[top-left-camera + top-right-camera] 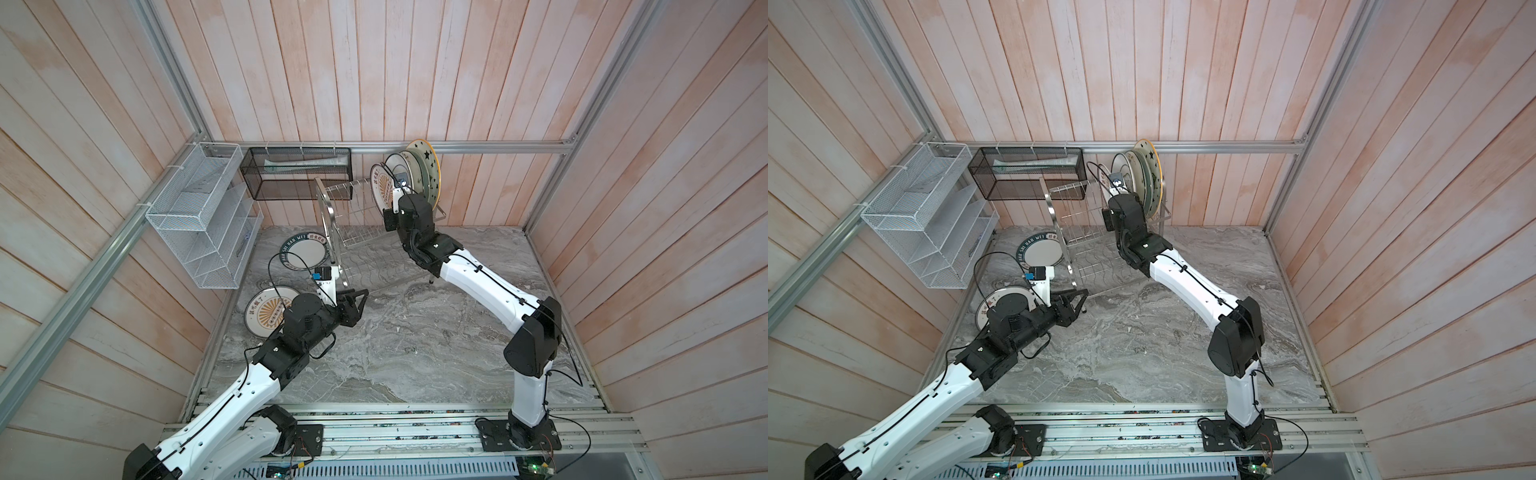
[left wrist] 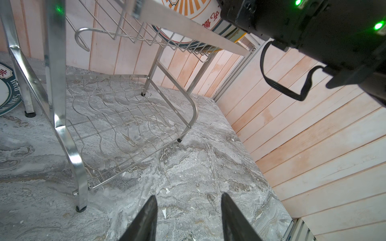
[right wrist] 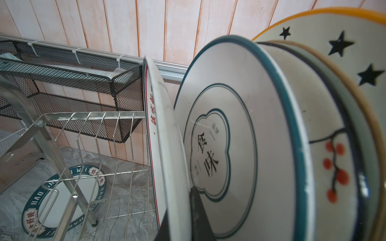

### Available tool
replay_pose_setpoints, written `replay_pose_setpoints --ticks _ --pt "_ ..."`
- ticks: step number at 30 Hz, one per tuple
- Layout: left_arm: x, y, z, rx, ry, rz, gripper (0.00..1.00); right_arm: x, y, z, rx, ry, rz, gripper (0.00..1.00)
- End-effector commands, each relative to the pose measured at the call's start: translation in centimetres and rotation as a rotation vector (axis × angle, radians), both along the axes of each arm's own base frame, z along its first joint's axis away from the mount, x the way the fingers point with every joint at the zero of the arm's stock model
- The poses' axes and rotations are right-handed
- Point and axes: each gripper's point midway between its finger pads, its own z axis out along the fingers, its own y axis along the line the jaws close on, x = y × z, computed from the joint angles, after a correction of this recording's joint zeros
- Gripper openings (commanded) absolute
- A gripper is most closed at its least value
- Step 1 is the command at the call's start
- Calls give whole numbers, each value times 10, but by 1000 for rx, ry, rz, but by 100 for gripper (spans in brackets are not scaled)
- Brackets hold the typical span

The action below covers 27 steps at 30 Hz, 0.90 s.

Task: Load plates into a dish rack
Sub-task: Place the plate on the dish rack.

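Top views: L arm low, L gripper spread, empty, over marble table by dish rack; R arm stretched up to upper tier. L wrist: fingers apart. R wrist: R gripper clamped on rim of red-lettered white plate, upright in upper tier, teal-rimmed plate just beside.

The left arm and right arm: white link shells, black joint housings, black cables, black bolted base plates. The left gripper: black tapered fingers. Green lamps on right arm.
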Motion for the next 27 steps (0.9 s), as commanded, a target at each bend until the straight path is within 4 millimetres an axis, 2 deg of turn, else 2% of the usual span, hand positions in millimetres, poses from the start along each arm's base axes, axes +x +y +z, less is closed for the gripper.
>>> replay_pose_setpoints --ticks 1,4,19,27 --pt "2 1 4 -13 -19 5 50 -10 -2 21 44 -30 14 0" --pt "1 0 5 -14 -19 3 50 -10 -2 22 44 -30 15 0" --pt "2 0 4 -8 -18 4 50 -8 -1 20 34 -29 12 22" --pt "2 2 2 -6 -15 9 50 -9 -3 23 37 -35 11 25"
